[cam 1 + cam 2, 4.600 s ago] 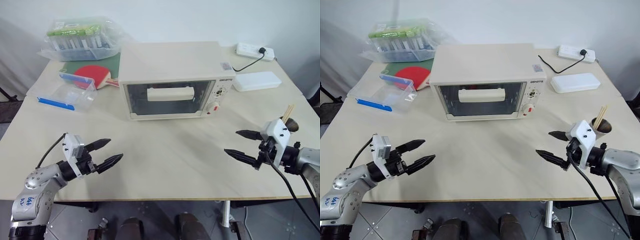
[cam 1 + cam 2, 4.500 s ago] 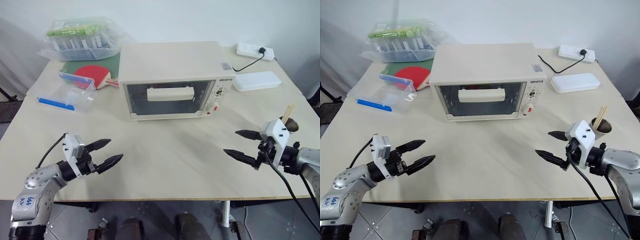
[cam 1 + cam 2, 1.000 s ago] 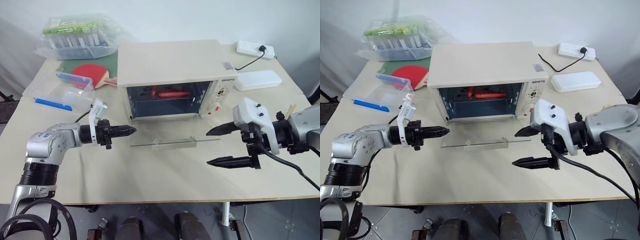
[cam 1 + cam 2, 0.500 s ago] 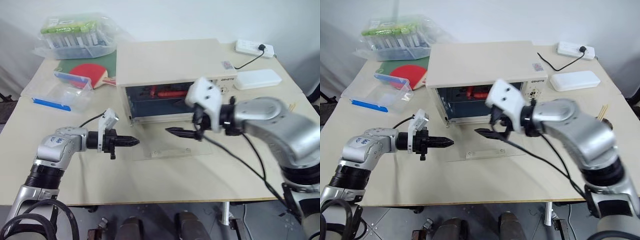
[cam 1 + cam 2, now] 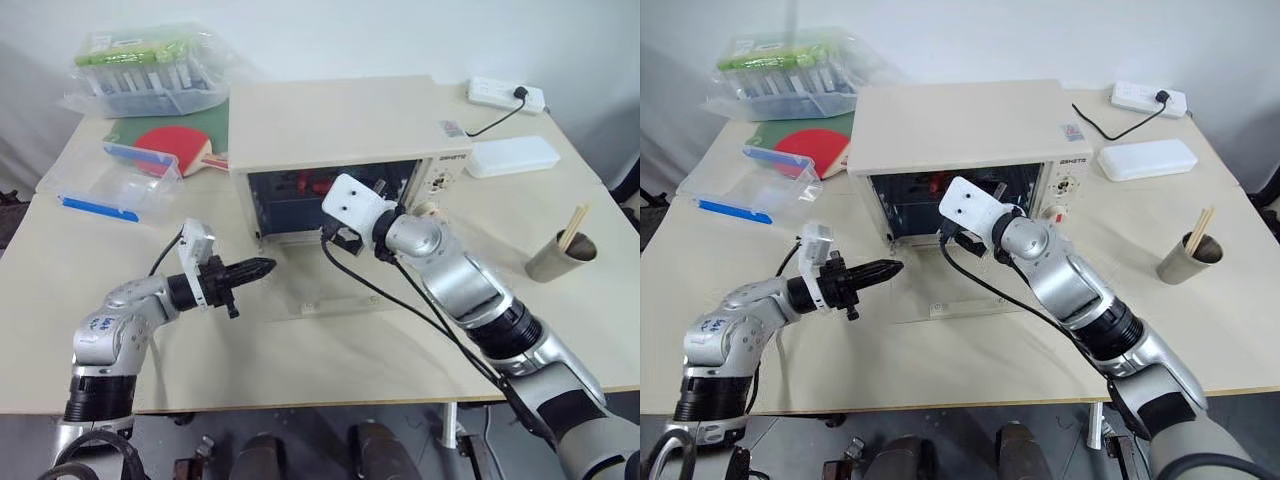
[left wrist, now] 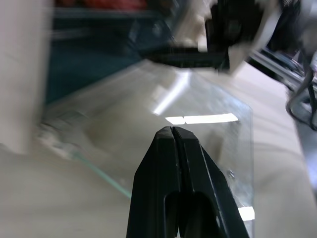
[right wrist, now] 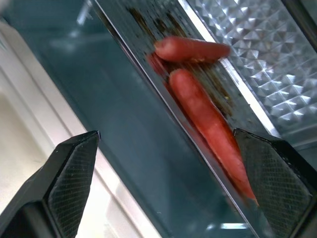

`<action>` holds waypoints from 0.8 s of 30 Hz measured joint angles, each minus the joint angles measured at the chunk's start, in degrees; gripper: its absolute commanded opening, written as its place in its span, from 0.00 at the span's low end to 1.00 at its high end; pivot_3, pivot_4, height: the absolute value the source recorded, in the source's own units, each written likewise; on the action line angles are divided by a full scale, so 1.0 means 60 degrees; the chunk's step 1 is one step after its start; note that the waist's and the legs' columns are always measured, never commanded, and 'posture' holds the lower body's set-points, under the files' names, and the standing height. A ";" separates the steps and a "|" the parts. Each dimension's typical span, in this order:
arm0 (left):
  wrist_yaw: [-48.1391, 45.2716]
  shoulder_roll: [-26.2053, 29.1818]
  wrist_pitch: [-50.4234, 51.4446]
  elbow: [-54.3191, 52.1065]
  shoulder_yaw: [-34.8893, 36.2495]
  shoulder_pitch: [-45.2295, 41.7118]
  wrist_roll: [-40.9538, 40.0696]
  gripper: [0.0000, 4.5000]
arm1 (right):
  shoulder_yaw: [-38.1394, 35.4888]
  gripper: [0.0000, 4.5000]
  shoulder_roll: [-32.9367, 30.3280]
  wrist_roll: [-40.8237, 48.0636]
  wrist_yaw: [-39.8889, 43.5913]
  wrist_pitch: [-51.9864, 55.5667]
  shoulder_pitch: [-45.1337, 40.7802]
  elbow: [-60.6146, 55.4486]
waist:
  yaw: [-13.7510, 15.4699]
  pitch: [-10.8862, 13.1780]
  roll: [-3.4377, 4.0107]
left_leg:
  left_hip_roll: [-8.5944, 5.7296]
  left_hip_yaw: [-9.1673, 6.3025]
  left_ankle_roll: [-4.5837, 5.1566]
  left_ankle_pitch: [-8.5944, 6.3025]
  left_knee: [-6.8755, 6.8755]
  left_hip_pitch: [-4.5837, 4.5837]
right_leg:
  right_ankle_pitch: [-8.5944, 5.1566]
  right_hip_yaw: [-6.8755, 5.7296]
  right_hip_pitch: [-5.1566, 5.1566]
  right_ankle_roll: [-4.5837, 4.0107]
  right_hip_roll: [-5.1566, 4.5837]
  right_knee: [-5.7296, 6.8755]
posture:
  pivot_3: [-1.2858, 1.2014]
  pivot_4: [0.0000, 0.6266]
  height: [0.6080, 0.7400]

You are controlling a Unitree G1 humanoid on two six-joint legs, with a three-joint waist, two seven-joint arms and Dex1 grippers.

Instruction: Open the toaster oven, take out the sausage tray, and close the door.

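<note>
The toaster oven [image 5: 345, 140] is set toward the back middle of the table [image 5: 330, 345]. Its door [image 5: 335, 288] is folded down flat on the table in front of it. The sausage tray [image 7: 198, 99] is held inside the oven, with two sausages [image 7: 205, 119] on it. A clear box [image 5: 125, 185] is placed left of the oven, a paddle [image 5: 170, 145] behind that box, and a bagged rack [image 5: 145, 70] at the back left corner. A power strip [image 5: 505, 96] is found at the back right corner, a flat case [image 5: 515, 157] in front of it, and a cup [image 5: 555, 257] near the right edge.
</note>
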 measured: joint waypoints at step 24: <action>0.2813 -0.1211 0.0861 -0.2220 0.1904 0.1803 -0.3440 1.00 | 0.0452 0.92 0.1233 -0.3510 -0.0178 -0.2692 -0.0138 0.2474 | -0.0125 -0.0001 -0.0001 | -0.0007 -0.0041 -0.0013 0.0016 0.0011 0.0019 | 0.0000 -0.0026 0.0052 0.0000 0.0007 -0.0004 | 0.52 0.24 1.00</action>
